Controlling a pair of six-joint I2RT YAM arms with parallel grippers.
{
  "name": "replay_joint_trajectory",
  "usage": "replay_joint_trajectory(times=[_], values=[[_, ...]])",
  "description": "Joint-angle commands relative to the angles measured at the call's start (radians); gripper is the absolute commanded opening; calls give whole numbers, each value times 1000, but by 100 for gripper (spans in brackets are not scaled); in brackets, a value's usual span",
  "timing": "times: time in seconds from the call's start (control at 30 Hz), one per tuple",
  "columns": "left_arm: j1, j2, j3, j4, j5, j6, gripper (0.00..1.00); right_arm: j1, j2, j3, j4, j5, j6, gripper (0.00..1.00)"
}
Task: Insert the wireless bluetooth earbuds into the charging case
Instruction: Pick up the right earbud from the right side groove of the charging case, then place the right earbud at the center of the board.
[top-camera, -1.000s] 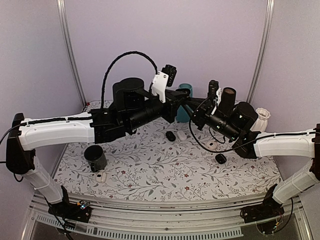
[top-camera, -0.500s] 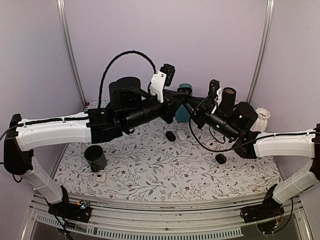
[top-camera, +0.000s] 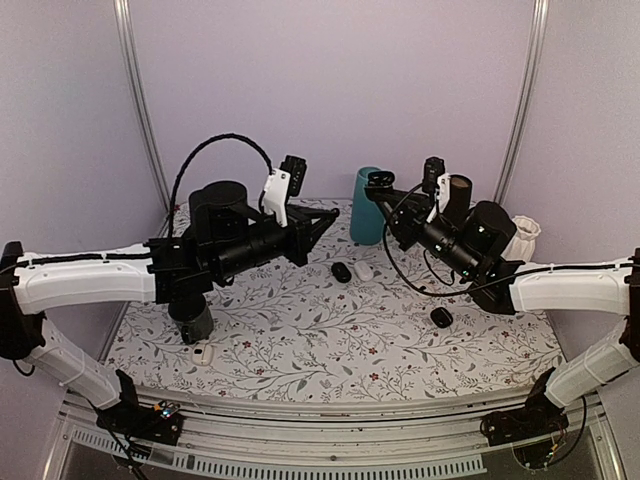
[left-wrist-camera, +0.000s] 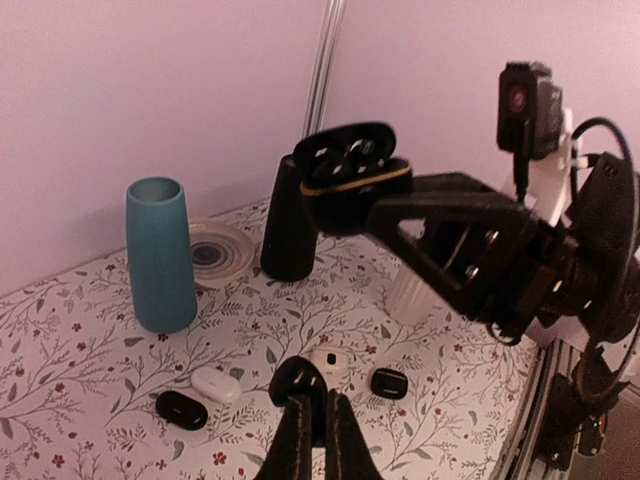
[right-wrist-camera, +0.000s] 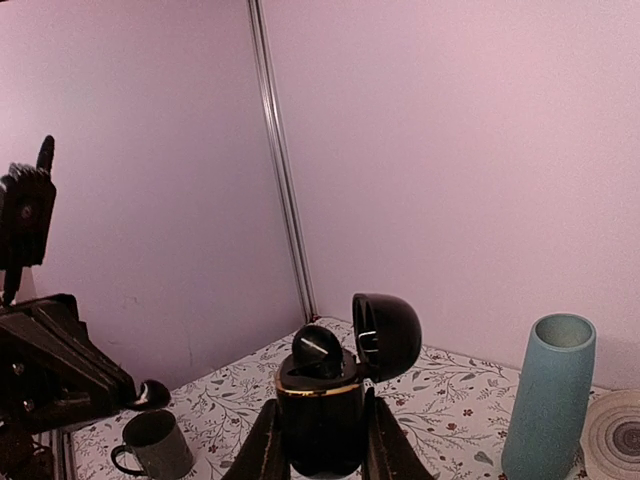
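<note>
Your left claw (top-camera: 328, 216) has pulled back slightly to the left, clenched. Your right claw (right-wrist-camera: 320, 440) grips the open case (right-wrist-camera: 320, 395) at center. One earbud (right-wrist-camera: 314, 350) sits in it, so one more is likely left.

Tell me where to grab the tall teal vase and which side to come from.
Probably the teal vase is best pinched around its mid-body, level, coming from the front. It stands upright, slim, round and handleless, so opposite walls offer a firm hold; the back wall is close behind and a ringed dish sits beside it.
</note>
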Motion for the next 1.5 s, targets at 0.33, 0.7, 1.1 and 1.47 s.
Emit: replay_joint_trajectory(times=[0.33, 0.7, 1.1, 1.47], values=[[74, 249, -224, 106, 270, -88, 0, -15, -115, -35, -39, 89, -7, 3], [98, 457, -168, 109, 355, -118, 0, -15, -160, -69, -68, 101, 1, 3], [87, 490, -171, 45, 314, -127, 8, -15, -166, -81, -71, 92, 10, 2], [51, 502, -160, -14, 269, -133, 14, -15, -177, -95, -70, 88, 11, 2]])
